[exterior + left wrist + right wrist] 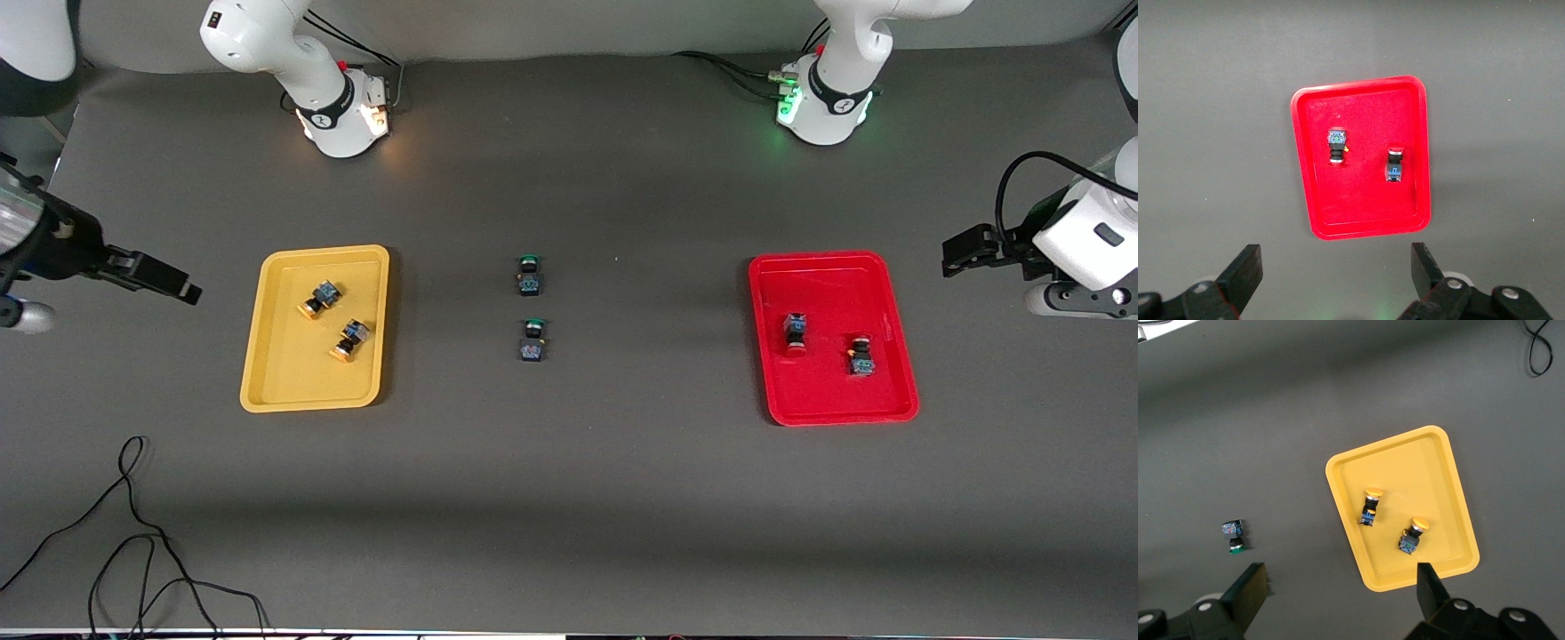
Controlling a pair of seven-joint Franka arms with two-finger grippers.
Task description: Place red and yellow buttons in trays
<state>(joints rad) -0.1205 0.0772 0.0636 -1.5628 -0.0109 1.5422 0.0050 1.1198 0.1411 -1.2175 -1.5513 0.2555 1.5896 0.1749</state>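
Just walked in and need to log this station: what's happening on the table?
Nothing is being handled. Two yellow-capped buttons lie in the yellow tray, and two red-capped buttons lie in the red tray. Two green-capped buttons sit on the table between the trays. The left pincer and right pincer are open and empty, each at its own end of the table.

Even, soft light falls from overhead on the matte grey bench (569, 498), which gives no glare. Broad faint dark bands cross it in the front view, one near the bottom and one toward the top. The yellow tray (267, 391) and red tray (902, 404) cast thin, soft shadows at their rims. One arm base glows warm orange (378, 120), the other green (787, 102). Both wrist views are sharp on the bench, while each claw at the frame edge looks slightly soft.
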